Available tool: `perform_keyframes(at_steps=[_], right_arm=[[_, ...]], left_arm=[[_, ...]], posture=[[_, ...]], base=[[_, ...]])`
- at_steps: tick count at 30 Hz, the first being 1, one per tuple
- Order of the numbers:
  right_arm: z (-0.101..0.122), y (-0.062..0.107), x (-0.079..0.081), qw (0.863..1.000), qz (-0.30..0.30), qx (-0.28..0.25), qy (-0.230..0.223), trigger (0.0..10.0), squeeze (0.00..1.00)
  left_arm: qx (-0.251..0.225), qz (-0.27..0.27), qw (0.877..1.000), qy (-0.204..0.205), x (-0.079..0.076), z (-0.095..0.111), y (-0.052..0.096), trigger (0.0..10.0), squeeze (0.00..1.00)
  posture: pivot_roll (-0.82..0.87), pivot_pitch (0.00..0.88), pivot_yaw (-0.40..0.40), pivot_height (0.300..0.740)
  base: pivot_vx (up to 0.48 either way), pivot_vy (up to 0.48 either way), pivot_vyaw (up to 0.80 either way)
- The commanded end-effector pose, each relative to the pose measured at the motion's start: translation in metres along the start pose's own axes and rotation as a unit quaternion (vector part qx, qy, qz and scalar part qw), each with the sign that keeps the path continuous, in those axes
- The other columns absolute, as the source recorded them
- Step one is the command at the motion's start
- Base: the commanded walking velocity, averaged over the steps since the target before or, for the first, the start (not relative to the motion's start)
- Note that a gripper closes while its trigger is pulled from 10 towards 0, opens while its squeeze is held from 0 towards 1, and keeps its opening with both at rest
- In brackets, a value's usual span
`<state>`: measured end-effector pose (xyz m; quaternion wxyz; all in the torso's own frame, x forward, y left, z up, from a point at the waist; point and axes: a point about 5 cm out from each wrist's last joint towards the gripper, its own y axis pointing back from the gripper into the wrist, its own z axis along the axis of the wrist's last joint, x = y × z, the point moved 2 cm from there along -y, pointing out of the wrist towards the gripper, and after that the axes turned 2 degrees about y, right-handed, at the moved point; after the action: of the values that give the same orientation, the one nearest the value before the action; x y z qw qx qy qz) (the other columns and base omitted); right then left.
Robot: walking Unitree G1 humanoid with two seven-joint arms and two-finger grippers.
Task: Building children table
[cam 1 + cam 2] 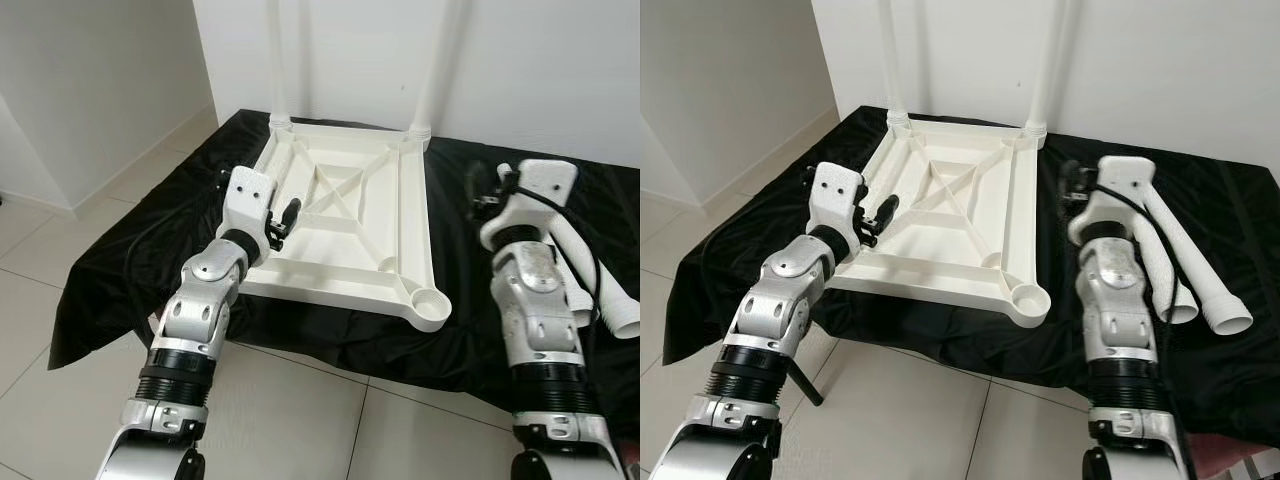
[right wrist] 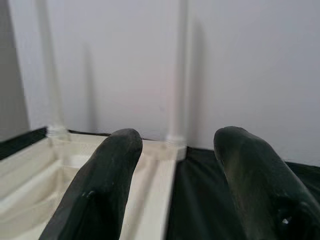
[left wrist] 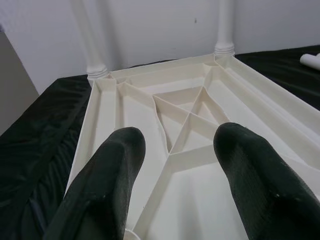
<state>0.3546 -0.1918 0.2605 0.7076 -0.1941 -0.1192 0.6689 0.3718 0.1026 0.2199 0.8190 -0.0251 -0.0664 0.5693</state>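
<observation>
Just ahead of the open, empty left hand the upturned tabletop lies on black cloth, stiff, light, slick plastic best gripped by its rim, while loose legs lie beside the open right hand.

A white plastic tabletop is lying upside down on black cloth, ribbed underside showing. Two white legs are standing upright in its far corner sockets. Two loose legs are lying just beside its right edge.
</observation>
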Motion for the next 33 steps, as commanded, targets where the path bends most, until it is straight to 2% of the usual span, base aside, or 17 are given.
perform_keyframes(at_steps=[1,2,16,33], right_arm=[[-0.002,0.002,0.002,1.000,0.004,0.001,-0.001,10.0,0.00],[-0.003,0.002,0.004,1.000,0.006,0.004,-0.002,10.0,0.00],[-0.005,0.004,0.004,1.000,0.009,0.008,-0.001,10.0,0.00],[-0.007,0.009,0.013,1.000,0.013,0.012,-0.008,10.0,0.00]], left_arm=[[-0.008,0.046,0.999,0.006,0.010,0.004,0.001,10.0,0.00],[-0.019,0.049,0.999,0.010,0.012,0.006,0.002,10.0,0.00],[-0.023,0.054,0.998,0.016,0.014,0.007,0.005,10.0,0.00],[-0.013,0.051,0.999,0.001,0.017,0.004,0.005,10.0,0.00]], posture=[[-0.14,0.037,0.072,0.740],[-0.14,0.037,0.070,0.740],[-0.15,0.032,0.064,0.740],[-0.16,0.051,0.080,0.740]], base=[[0.000,0.000,0.00],[0.000,0.000,0.00],[0.000,0.000,0.00],[0.000,0.000,0.00]])
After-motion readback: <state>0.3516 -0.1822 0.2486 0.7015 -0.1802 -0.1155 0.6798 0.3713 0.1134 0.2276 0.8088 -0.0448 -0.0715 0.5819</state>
